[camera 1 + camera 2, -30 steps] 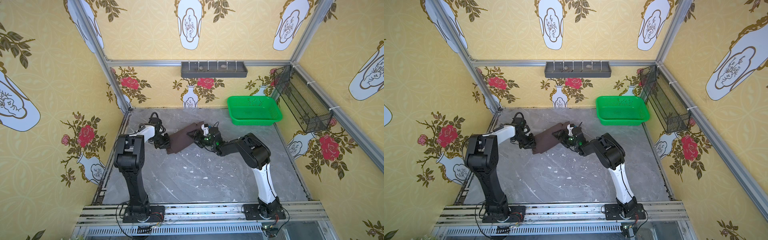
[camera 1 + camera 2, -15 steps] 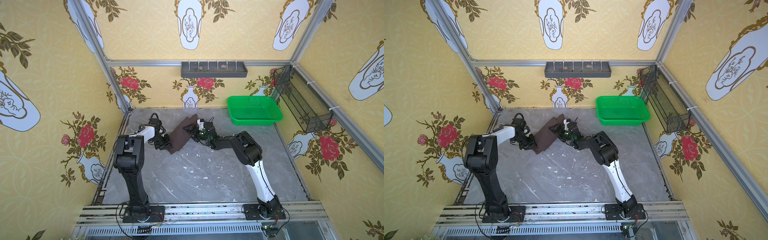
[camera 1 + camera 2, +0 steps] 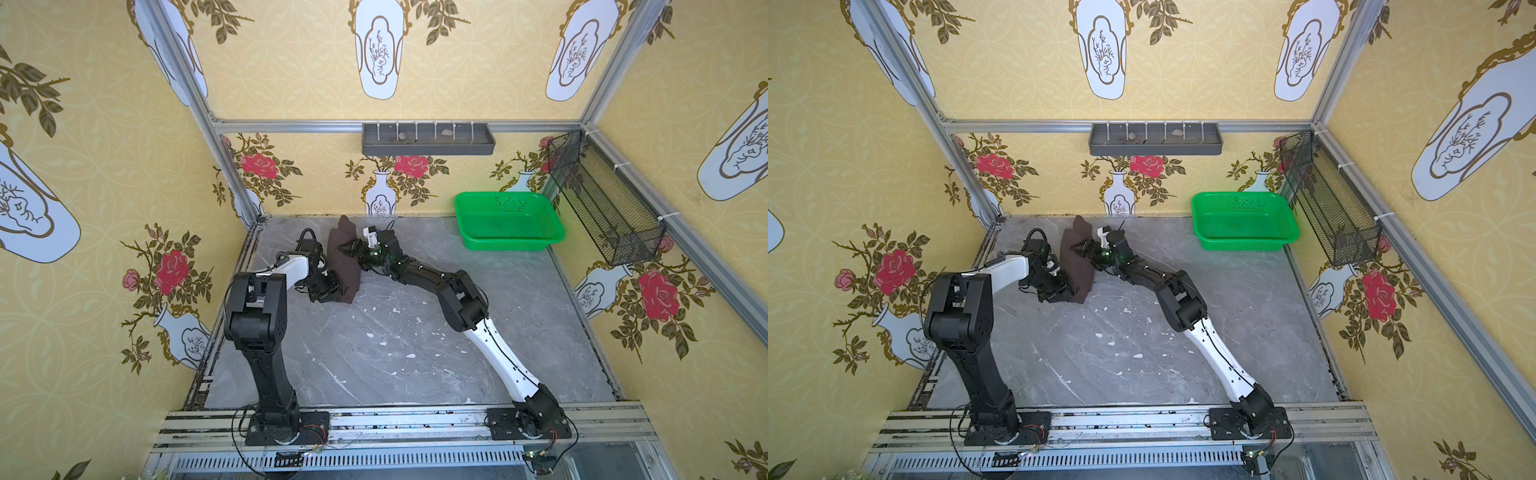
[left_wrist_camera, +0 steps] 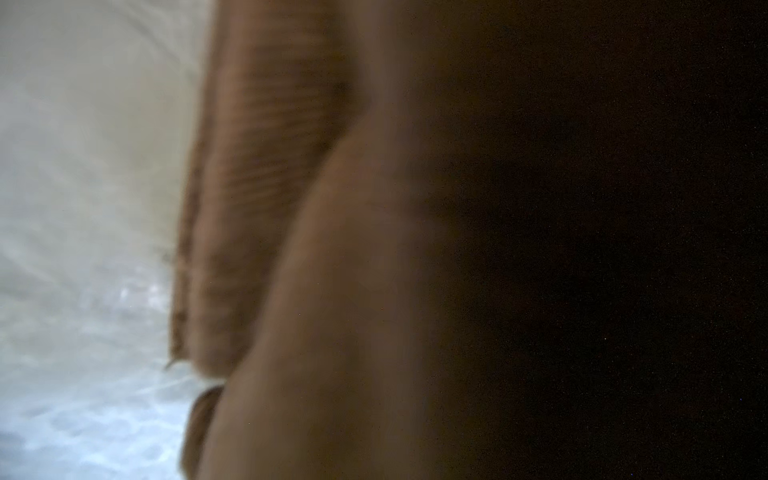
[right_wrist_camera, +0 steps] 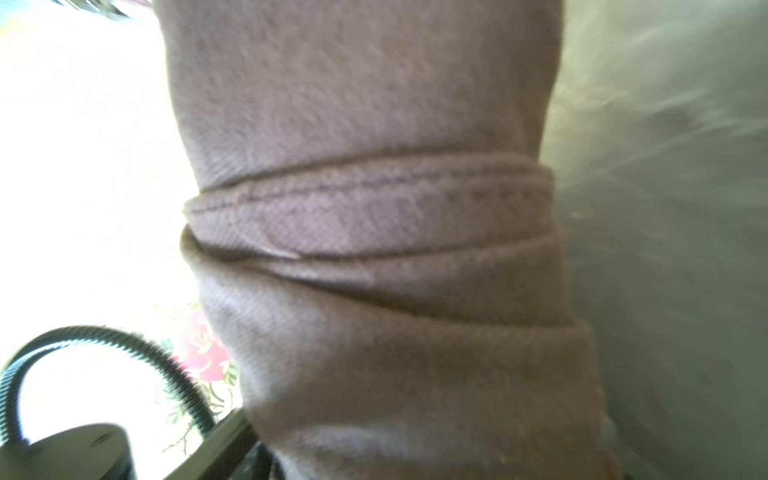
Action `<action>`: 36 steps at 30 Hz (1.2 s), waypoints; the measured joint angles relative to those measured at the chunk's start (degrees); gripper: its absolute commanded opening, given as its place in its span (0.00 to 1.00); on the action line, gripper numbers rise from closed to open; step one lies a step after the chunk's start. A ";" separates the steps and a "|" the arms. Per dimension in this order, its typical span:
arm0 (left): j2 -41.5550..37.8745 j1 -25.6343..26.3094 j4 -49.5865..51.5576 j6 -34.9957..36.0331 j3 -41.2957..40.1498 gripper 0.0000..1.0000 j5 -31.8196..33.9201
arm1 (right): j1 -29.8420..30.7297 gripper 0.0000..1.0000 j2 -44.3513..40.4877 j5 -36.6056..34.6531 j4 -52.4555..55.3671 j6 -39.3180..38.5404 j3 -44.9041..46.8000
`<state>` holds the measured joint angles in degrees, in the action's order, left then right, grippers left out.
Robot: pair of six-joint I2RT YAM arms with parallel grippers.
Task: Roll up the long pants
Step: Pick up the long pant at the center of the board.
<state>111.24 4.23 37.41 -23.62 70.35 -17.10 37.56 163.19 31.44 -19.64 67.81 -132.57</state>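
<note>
My left claw (image 3: 336, 290) sits at the near end of the long pants (image 3: 344, 270); cloth hides the jaws, can't tell grip. Pants: narrow strip, long axis front-to-back on the table (image 3: 415, 340), between arms. My right claw (image 3: 348, 248) spread open, touching far half.

Robot test cell in a lab, not a home. Evidence: bare aluminium frame (image 3: 291, 126) holding printed wallpaper panels (image 3: 104, 174); left arm (image 3: 257, 320) and right arm (image 3: 496, 349) bolted to a slotted rail (image 3: 415, 422) at the front edge; marble-look tabletop (image 3: 395, 365) boxed in on three sides.
</note>
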 measured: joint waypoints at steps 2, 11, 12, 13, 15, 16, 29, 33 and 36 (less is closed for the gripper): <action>-0.02 0.00 0.28 0.02 -0.04 0.33 0.11 | 0.35 0.41 2.75 0.37 4.63 -0.46 -4.98; -1.27 0.20 4.85 -0.85 0.85 0.33 1.57 | -0.22 0.00 -1.75 1.20 12.90 -3.78 0.17; -2.56 0.35 6.25 -1.75 1.07 0.33 3.15 | -0.52 0.00 -2.82 1.31 15.06 -4.92 0.42; -4.17 0.39 7.65 -2.38 1.68 0.33 4.48 | -0.74 0.00 -3.91 1.42 18.64 -6.58 0.20; -8.02 0.20 8.98 -3.72 3.41 0.34 7.19 | -1.31 0.00 -5.79 1.31 26.82 -10.36 -1.29; -9.92 -0.11 9.16 -4.57 4.50 0.34 8.68 | -1.86 0.00 -6.88 0.70 32.94 -13.14 -2.80; -9.57 -3.98 10.23 -6.03 9.88 0.33 12.63 | -18.01 0.00 -29.29 -5.62 58.58 -31.93 9.18; -9.20 -3.96 10.19 -5.92 9.46 0.33 12.09 | -23.85 0.00 -31.82 -2.73 52.15 -29.97 10.14; -9.16 -4.04 10.03 -5.86 9.16 0.33 11.52 | -27.17 0.00 -34.56 -0.66 46.16 -26.47 12.02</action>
<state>102.08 0.19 47.44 -29.47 79.50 -5.58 10.39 128.64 30.79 26.52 41.34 -120.55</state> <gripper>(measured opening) 0.333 0.329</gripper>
